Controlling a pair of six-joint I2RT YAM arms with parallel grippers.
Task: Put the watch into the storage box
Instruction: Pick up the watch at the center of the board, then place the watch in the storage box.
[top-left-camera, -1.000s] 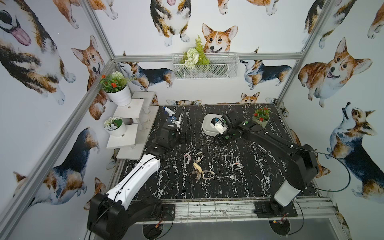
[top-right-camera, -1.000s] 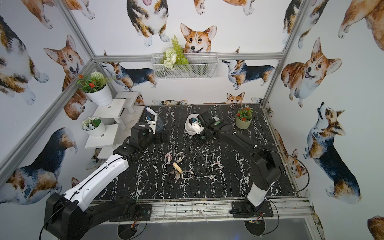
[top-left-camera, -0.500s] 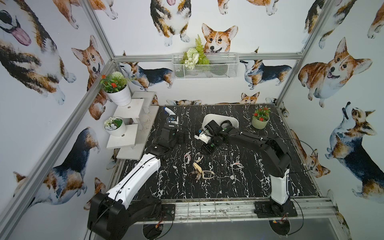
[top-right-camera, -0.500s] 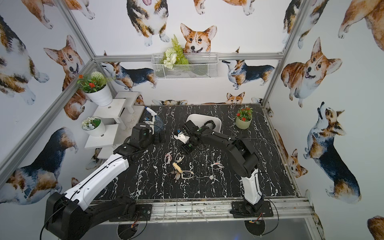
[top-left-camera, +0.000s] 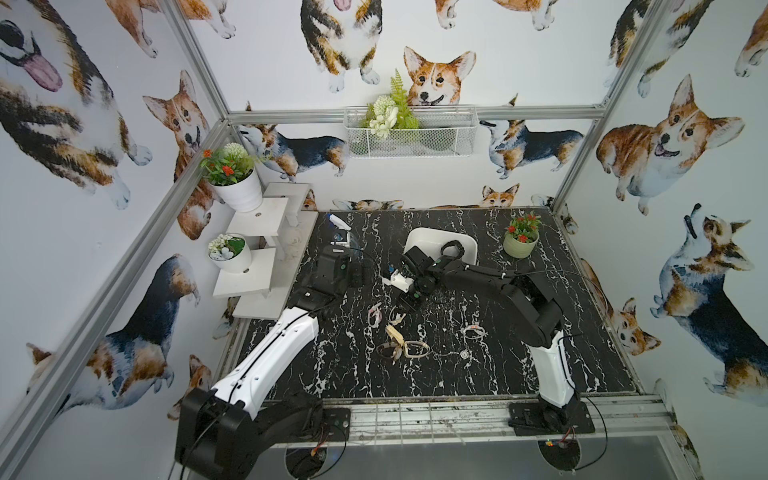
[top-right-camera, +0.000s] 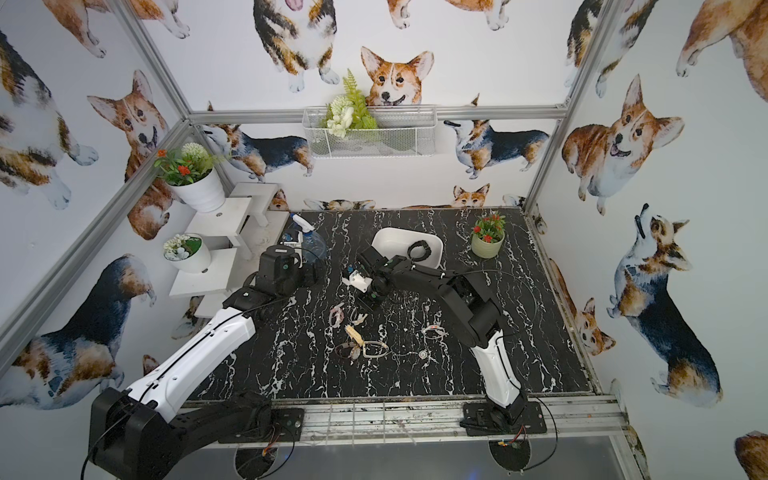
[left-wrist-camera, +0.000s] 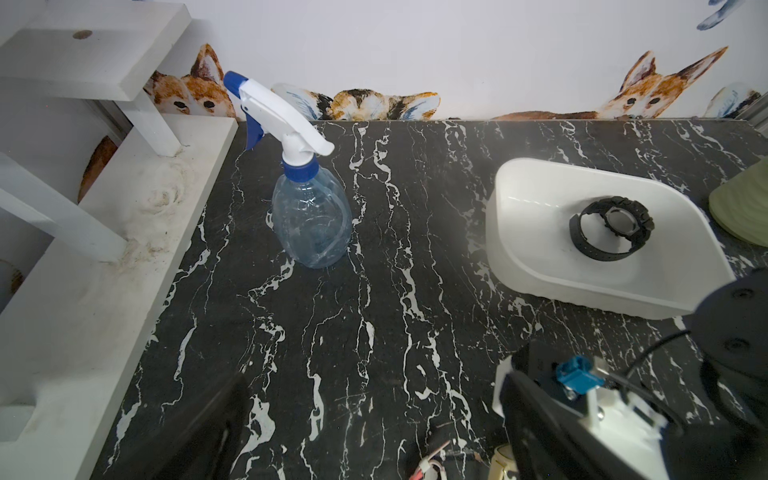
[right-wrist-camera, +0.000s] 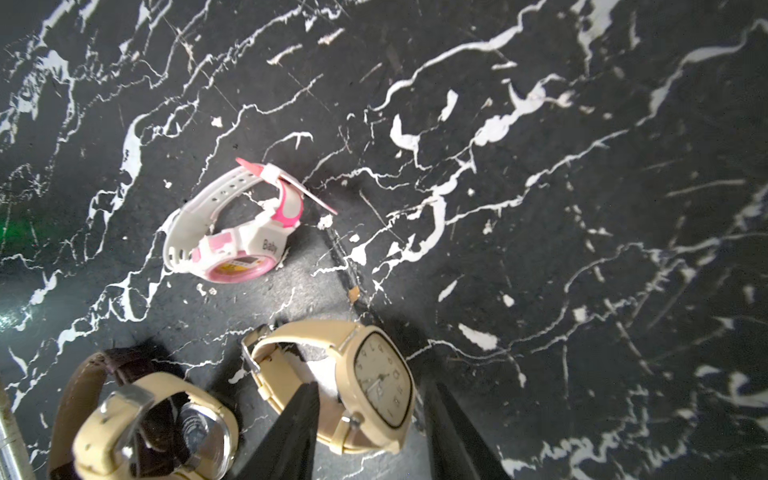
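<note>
The white storage box (top-left-camera: 419, 239) (top-right-camera: 392, 241) (left-wrist-camera: 536, 199) stands at the back of the marble table with a black watch (top-left-camera: 453, 250) (left-wrist-camera: 611, 226) lying in it. My right gripper (top-left-camera: 406, 308) (right-wrist-camera: 370, 419) points down over a beige watch (right-wrist-camera: 382, 382) (top-left-camera: 397, 318) with a square face. Its jaws straddle the case: one finger is inside the strap loop, the other beside the face with a gap. My left gripper (top-left-camera: 362, 274) (left-wrist-camera: 374, 419) is open wide and empty, low over the table left of the box.
A pink-and-white watch (right-wrist-camera: 232, 224) and a cream watch against a brown-strapped one lie close to the beige one, and a small one (top-left-camera: 473, 331) lies farther right. A spray bottle (left-wrist-camera: 309, 216), a green flower pot (top-left-camera: 520, 245) and a white stepped shelf (top-left-camera: 257, 249) stand around the back.
My right arm has swung from over the storage box to the front left and down onto the beige watch, its jaws narrowing slightly. The left arm has stayed still.
</note>
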